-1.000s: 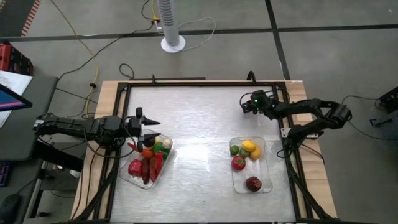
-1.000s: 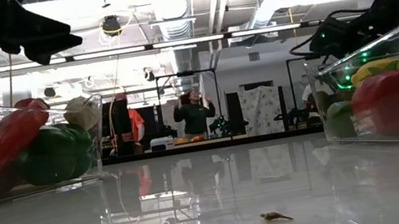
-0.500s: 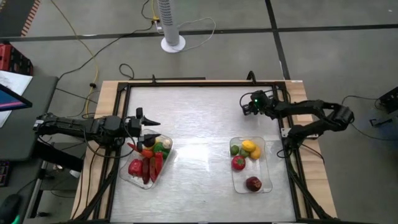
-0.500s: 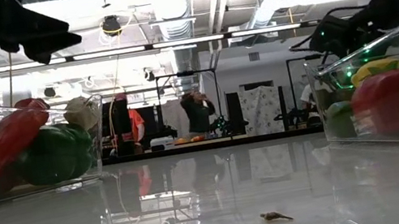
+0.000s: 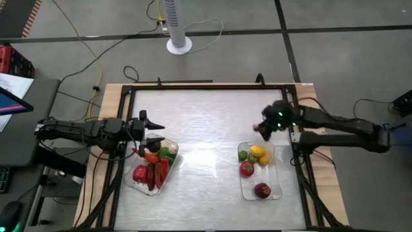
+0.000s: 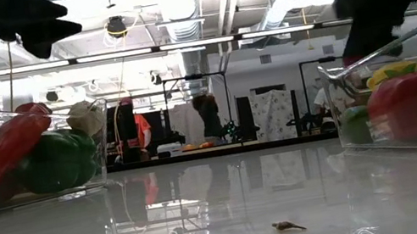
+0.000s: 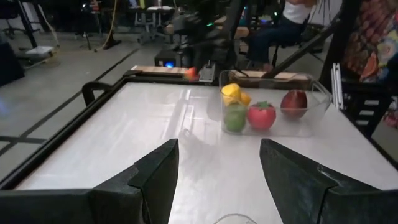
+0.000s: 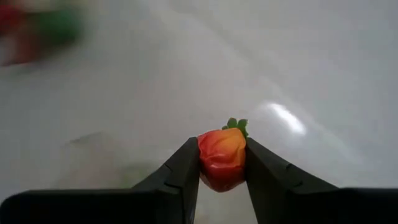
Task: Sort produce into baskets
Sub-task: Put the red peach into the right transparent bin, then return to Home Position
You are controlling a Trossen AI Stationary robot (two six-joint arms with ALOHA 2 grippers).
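Note:
Two clear baskets stand on the white table. The left basket [image 5: 152,165] holds red, green, orange and white produce. The right basket [image 5: 259,171] holds a yellow, a green, a red and a dark red piece, also shown in the left wrist view [image 7: 264,106]. My right gripper [image 5: 262,128] hovers just beyond the right basket's far end, shut on a small red-orange strawberry [image 8: 222,157]. My left gripper [image 5: 153,128] stands open over the left basket's far end, with nothing between its fingers [image 7: 217,180]. My right gripper pinches the strawberry's two sides [image 8: 205,155] between its two fingers, with the green leaf end [image 8: 236,125] pointing away from the wrist. The fingers slant down toward the table. The strawberry is lifted clear of the table.
A dark frame [image 5: 212,85] runs around the table's edges. The table's middle [image 5: 206,148] between the two baskets is bare. A tiny brown scrap [image 6: 288,226] lies near the front. People stand in the room behind the table [image 6: 210,118].
My right gripper has swung from the table's far right area toward the near edge, and now hangs close by the right basket's far end; its arm has stretched out flatter. The left arm and both baskets have kept still.

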